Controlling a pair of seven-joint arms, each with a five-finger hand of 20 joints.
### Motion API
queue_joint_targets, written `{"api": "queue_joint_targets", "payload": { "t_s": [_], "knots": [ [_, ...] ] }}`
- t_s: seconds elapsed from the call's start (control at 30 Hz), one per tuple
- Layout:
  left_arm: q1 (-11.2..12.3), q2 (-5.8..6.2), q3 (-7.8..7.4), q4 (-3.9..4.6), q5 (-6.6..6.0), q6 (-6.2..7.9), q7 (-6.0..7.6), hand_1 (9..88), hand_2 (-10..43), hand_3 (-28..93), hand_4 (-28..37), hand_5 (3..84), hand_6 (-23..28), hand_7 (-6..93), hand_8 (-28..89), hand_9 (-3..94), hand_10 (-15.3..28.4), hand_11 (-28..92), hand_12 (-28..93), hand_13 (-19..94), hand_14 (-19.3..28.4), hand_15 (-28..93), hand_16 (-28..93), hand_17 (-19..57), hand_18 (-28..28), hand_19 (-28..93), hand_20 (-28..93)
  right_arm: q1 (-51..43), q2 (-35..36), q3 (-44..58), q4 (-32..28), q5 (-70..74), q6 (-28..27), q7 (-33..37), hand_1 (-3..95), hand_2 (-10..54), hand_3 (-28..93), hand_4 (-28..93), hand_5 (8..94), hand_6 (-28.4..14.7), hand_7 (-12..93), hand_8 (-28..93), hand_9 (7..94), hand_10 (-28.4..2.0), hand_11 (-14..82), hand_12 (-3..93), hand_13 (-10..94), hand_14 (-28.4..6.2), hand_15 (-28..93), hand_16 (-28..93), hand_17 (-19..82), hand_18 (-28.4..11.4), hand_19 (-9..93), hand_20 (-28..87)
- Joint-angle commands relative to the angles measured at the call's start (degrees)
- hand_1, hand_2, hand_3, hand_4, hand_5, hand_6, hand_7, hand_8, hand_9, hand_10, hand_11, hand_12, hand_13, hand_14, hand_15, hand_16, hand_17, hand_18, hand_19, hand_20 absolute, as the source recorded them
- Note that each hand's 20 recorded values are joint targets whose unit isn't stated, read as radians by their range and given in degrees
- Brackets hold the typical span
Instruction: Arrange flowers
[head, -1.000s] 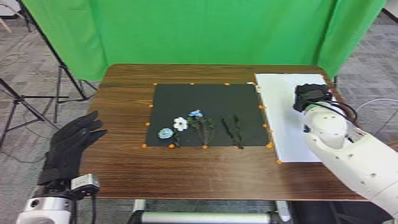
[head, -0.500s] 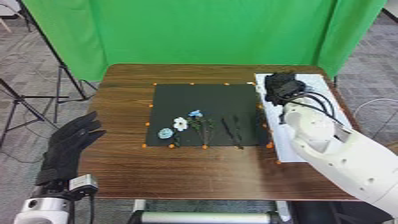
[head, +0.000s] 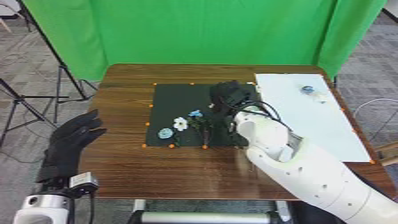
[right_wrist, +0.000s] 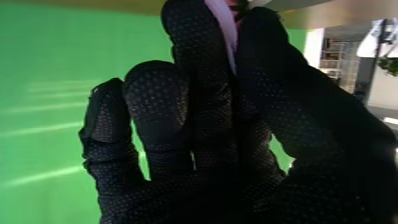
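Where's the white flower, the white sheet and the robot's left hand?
White flower (head: 180, 121): head view, on its petals.
White sheet (head: 315, 122): head view, its bare middle.
Left hand (head: 67, 144): head view, the glove's middle.

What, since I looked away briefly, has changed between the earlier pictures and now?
The right hand moved left from over the white sheet to over the black mat, leaving a blue flower in view on the sheet. The left hand and white flower stayed put.
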Motion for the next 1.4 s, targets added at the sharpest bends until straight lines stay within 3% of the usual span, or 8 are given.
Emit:
{"api": "queue_joint_targets", "payload": {
  "t_s": [0.03, 0.4, 0.7, 1.07, 1.27, 1.3, 1.33, 1.4],
  "knots": [
    [0.3, -0.73, -1.07, -0.21, 0.59, -0.91, -0.9, 27.9, 1.9, 83, -20.7, 35.9, 7.3, 21.3, -13, 32.5, 18.3, 34, 10, 23, 24.3, 62, -13, -11.8, 20.4, 54, 10, -2.19, -2.52, -0.19, 1.45, -1.14, -1.58, 1.29, 50.1, -9.1, 75, -28, 80.2, 3.0, 28, 0, 87.7, -7.3, 20.1, 30.3, 68, -7.1, 73, 22, 27, -20.7, 86, 33],
    [-0.58, -1.59, -0.43, 0.07, 1.23, -1.4, -1.73, 27.8, 1.7, 83, -21.1, 36.0, 7.3, 21.4, -13, 32.5, 18.1, 35, 10, 23, 24.3, 62, -13, -11.8, 20.2, 53, 10, -3.18, -3.28, 0.92, 2.54, -1.13, -1.59, 1.79, 47.5, -9.1, 76, -28, 75.9, 1.9, 29, -1, 84.1, -7.7, 20.1, 30.1, 65, -7.6, 73, 22, 26, -21.0, 85, 33],
    [-0.55, -1.83, -0.4, 0.0, 1.58, -1.53, -2.14, 27.6, 1.5, 83, -21.2, 36.1, 7.2, 21.6, -13, 32.5, 18.0, 35, 10, 23, 24.0, 62, -13, -11.8, 20.2, 53, 10, -2.94, -3.92, 2.17, 1.25, 0.06, -4.01, 1.72, 37.5, -9.2, 82, -28, 68.4, -0.1, 27, -5, 74.0, -10.5, 30.1, 20.1, 62, -9.2, 74, 21, 24, -21.9, 84, 34],
    [0.74, -1.79, -0.51, -0.16, 1.23, -1.07, -1.47, 27.7, 1.5, 84, -21.3, 36.1, 7.2, 21.8, -13, 32.5, 18.0, 35, 10, 23, 24.1, 62, -13, -11.8, 20.2, 53, 10, -2.69, -2.93, 3.39, -1.49, -0.47, -7.95, -0.01, 29.0, -6.7, 86, -28, 62.3, -2.7, 24, -15, 65.5, -14.5, 30.8, 18.1, 57, -12.5, 76, 20, 21, -23.8, 82, 36],
    [2.53, -0.89, -0.6, -0.44, -0.07, 0.18, 0.58, 27.5, 1.4, 84, -21.2, 36.1, 7.2, 21.7, -13, 32.4, 18.0, 35, 10, 23, 24.0, 62, -13, -11.8, 20.2, 53, 10, -5.32, -3.67, 9.91, -4.18, -5.33, -11.42, -4.97, 25.5, -5.3, 85, -27, 61.3, -3.9, 23, -14, 63.0, -16.6, 30.8, 18.3, 55, -13.8, 78, 20, 20, -24.4, 81, 36],
    [2.89, -0.91, -0.98, -0.51, 0.01, 0.19, 0.58, 27.6, 1.4, 84, -21.2, 36.1, 7.2, 21.7, -13, 32.4, 18.0, 35, 10, 23, 24.0, 62, -13, -11.8, 20.2, 53, 10, 5.81, 4.59, -4.48, -4.44, 5.93, -3.97, 2.9, 25.2, -4.9, 84, -27, 60.9, -4.1, 23, -14, 62.7, -16.9, 30.7, 18.3, 55, -14.0, 78, 20, 20, -24.3, 81, 36],
    [3.25, -0.68, -1.34, -0.64, -0.01, 0.33, 0.68, 27.5, 1.4, 84, -21.1, 36.1, 7.2, 21.7, -13, 32.4, 18.0, 35, 10, 23, 24.0, 62, -13, -11.7, 20.1, 53, 10, 0.43, 2.14, 3.73, -4.55, 0.47, -7.09, -1.16, 25.0, -4.8, 84, -27, 60.8, -4.3, 23, -14, 62.4, -17.0, 30.7, 18.4, 55, -14.0, 78, 20, 20, -24.3, 81, 36],
    [3.42, -0.34, -1.53, -0.78, -0.17, 0.58, 0.94, 27.5, 1.3, 84, -21.2, 36.1, 7.2, 21.7, -13, 32.4, 17.9, 35, 10, 23, 24.0, 62, -13, -11.7, 20.1, 53, 10, 2.26, 5.35, 3.24, -4.84, 2.38, -6.11, -0.32, 24.8, -4.4, 84, -27, 60.6, -4.3, 23, -14, 62.2, -17.0, 30.6, 18.4, 55, -14.0, 78, 20, 20, -24.4, 81, 36]
  ]
}}
